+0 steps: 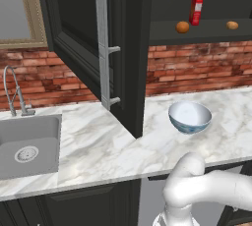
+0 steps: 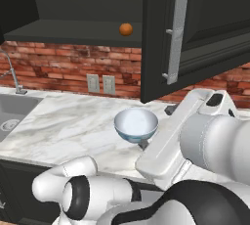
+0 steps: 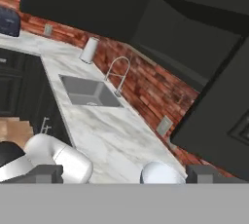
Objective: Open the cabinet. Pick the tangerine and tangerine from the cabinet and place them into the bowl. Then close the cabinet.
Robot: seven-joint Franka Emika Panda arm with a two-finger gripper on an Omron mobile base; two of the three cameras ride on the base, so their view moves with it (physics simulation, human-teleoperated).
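A: End effector (image 3: 124,173) state?
B: Jaws wide, empty, raised in front of the bench (image 1: 98,146), away from the bowl (image 1: 190,117).
A: Tangerines (image 1: 182,27)?
B: Up on the open cabinet (image 1: 123,48) shelf, well above; reach goes upward.

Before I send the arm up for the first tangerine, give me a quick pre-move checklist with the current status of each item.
1. Cabinet doors open: ok, both stand swung out and the shelf is exposed.
2. Tangerines on the shelf: ok, one left of the red carton, the other to its right.
3. Bowl ready: ok, upright on the marble counter and empty.
4. Tool free: ok, fingers spread with nothing between them.
5. Carton clearance: cannot tell how close the left tangerine sits to it.
6. Path past the open doors: cannot tell.
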